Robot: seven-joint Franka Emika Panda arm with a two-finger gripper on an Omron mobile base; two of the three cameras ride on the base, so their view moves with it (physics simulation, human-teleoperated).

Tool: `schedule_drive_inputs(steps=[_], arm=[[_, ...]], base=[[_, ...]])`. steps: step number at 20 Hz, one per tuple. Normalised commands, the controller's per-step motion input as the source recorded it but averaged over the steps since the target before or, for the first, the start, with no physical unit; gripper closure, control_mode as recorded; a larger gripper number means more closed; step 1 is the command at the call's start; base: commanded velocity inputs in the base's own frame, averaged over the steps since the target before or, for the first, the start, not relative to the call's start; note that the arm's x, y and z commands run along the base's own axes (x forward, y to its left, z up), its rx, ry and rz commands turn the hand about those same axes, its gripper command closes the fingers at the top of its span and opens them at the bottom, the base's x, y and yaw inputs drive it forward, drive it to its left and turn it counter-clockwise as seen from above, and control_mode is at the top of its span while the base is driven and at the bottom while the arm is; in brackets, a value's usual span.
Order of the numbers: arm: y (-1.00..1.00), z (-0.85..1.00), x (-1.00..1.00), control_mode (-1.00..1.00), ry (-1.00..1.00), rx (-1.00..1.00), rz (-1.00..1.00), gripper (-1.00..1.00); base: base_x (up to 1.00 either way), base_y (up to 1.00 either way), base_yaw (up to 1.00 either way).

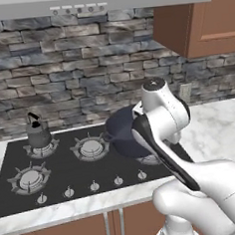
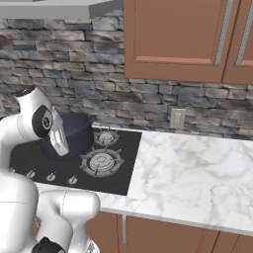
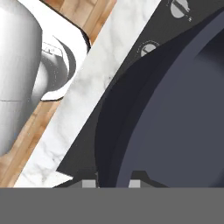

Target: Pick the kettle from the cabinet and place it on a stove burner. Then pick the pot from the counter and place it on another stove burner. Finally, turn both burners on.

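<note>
left base: small dark grey metal kettle (image 1: 39,134) on rear-left burner (image 1: 42,148) | right base: white marble bench (image 2: 197,173) beside cooktop (image 2: 126,153) | hand: gripper (image 3: 113,183) narrowly parted, clamped on rim of wide dark blue-black pot (image 3: 175,127), held over cooktop's right side

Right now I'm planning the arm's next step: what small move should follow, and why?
Probably lower the pot onto the front right burner. The gripper pinches the pot's rim, holding it tilted above the cooktop, not yet seated on a grate. The kettle already sits on the back left burner.
</note>
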Motion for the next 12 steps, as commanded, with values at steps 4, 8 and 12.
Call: schedule_drive_inputs(steps=[4, 8, 12], arm=[[0.40, -0.04, 0.30, -1.00, 0.03, 0.00, 0.08, 1.00], [0.25, -0.06, 0.31, -1.00, 0.01, 0.00, 0.10, 1.00], [0.16, -0.03, 0.37, -1.00, 0.01, 0.00, 0.08, 1.00]], base=[[0.00, 0.00, 0.00], [0.00, 0.00, 0.00], [0.00, 0.00, 0.00]])
